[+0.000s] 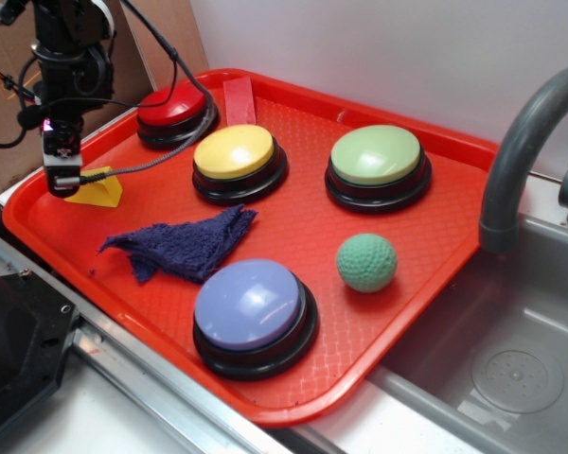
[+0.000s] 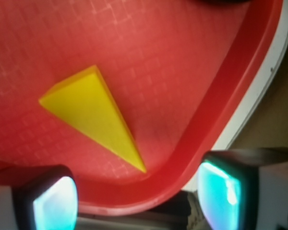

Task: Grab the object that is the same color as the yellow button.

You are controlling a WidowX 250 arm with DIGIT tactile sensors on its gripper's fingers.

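One small yellow wedge (image 2: 93, 115), triangular face, on red tray (image 2: 182, 57)

exterior high oblique, wrist close overhead, sharing tray (image 1: 435, 312)

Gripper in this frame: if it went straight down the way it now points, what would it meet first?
Probably the tray rim at its corner. In the wrist view the open gripper straddles the rim, and the yellow wedge lies ahead of the fingertips, not between them. Depth is unclear, so it might clip the wedge's near tip instead.
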